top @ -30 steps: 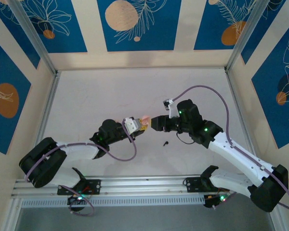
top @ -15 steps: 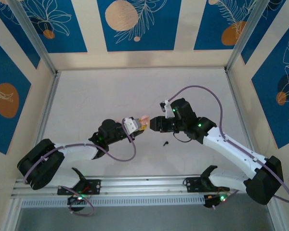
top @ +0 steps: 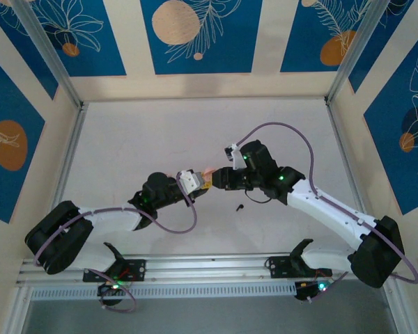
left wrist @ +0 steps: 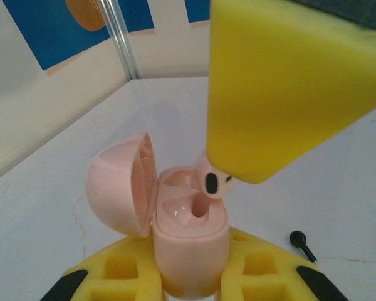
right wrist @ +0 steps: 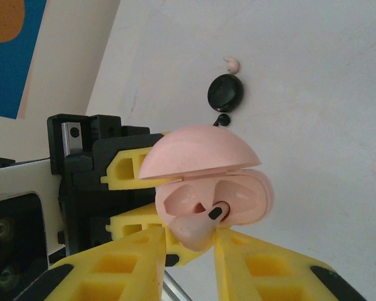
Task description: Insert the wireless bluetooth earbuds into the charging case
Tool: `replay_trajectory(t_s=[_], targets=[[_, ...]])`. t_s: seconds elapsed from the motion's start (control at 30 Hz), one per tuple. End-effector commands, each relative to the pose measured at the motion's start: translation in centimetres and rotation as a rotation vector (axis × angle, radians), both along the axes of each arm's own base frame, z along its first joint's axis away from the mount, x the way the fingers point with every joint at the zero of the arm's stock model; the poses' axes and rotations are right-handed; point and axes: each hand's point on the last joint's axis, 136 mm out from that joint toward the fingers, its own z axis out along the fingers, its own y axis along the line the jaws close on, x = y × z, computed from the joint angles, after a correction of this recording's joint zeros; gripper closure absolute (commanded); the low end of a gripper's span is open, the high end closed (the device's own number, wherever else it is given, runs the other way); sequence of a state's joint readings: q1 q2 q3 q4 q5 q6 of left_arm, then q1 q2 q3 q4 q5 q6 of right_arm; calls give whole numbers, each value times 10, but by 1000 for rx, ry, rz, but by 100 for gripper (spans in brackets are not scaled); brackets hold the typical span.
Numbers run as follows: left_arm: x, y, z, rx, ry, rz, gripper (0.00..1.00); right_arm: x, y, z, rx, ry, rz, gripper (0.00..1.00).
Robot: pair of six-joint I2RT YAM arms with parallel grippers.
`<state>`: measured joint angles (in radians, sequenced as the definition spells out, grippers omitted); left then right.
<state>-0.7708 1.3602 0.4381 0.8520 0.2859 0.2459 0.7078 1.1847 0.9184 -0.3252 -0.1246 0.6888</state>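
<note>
Left wrist, left gripper (left wrist: 191,273) clamping charging case (left wrist: 191,241), right gripper (right wrist: 188,241) pinching half-hidden pink earbud (left wrist: 208,180)

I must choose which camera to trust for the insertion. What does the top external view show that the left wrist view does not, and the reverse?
Top external: the left arm and right arm whole, from the base rail to where they meet. Left wrist: the inside of the open case, and the pink earbud with its stem at one well, under a yellow finger of the right gripper. Both: the case in the left gripper, and the black earbud on the table.
</note>
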Motion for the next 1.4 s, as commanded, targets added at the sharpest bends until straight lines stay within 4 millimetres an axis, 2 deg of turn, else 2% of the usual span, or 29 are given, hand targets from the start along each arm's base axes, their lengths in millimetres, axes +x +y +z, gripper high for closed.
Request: replay_trajectory(t_s=[0.0, 0.33, 0.87, 1.37], targets=[[-4, -2, 11, -12, -47, -11, 92, 2, 10, 20, 46, -30, 23, 73], [-4, -2, 11, -11, -46, -11, 92, 8, 8, 10, 15, -9, -6, 74], [-5, -2, 13, -12, -47, -14, 92, 24, -9, -2, -36, 34, -141, 76], [-6, -1, 13, -10, -46, -17, 92, 30, -14, -8, -51, 64, -182, 67]])
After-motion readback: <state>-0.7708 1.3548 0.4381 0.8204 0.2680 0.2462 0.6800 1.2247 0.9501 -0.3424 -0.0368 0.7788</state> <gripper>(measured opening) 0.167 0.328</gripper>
